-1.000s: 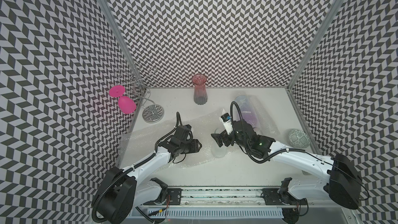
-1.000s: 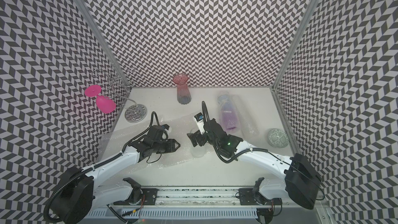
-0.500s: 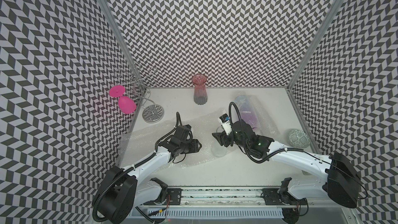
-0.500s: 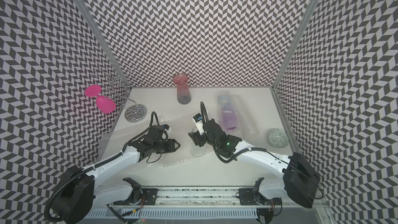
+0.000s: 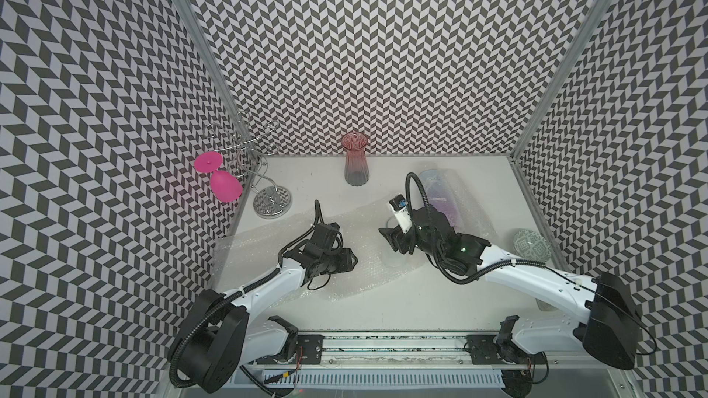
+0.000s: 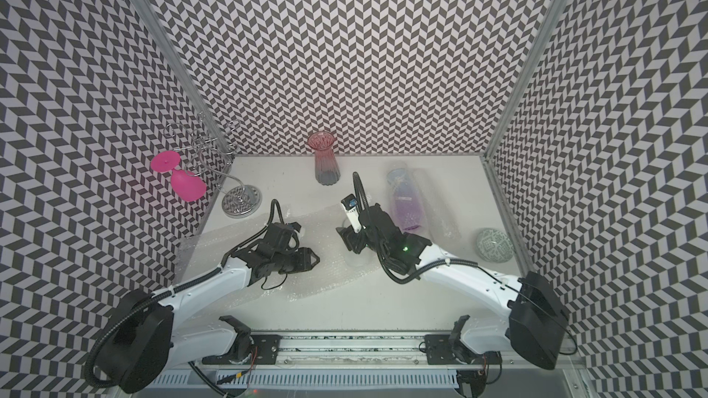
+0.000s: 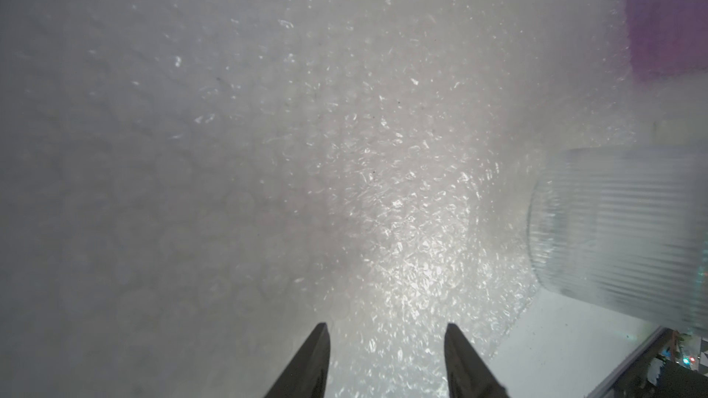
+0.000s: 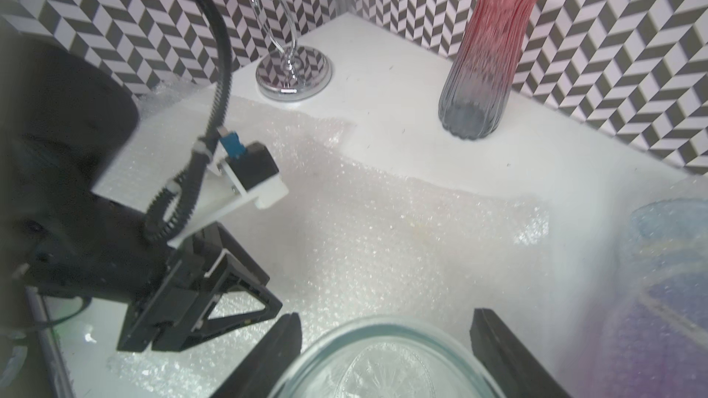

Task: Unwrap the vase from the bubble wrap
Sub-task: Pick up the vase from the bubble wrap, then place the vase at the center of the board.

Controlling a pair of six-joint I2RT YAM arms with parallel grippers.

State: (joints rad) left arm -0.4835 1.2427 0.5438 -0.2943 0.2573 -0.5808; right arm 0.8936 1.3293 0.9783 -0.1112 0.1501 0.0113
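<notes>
Vase (image 8: 383, 365) in right pincer (image 8: 387, 317), atop bubble wrap (image 8: 383, 231)

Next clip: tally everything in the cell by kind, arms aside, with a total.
Vases: 3 (pink vase, clear ribbed vase, purple vase)
Bubble wrap sheets: 2 (flat sheet, sheet around purple vase)
Pink goblet: 1
Chrome rack: 1
Patterned round thing: 1
Half-hidden thing under right arm: 1
Total: 9

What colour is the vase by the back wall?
The vase is pink fading to grey, best in right wrist view.
</notes>
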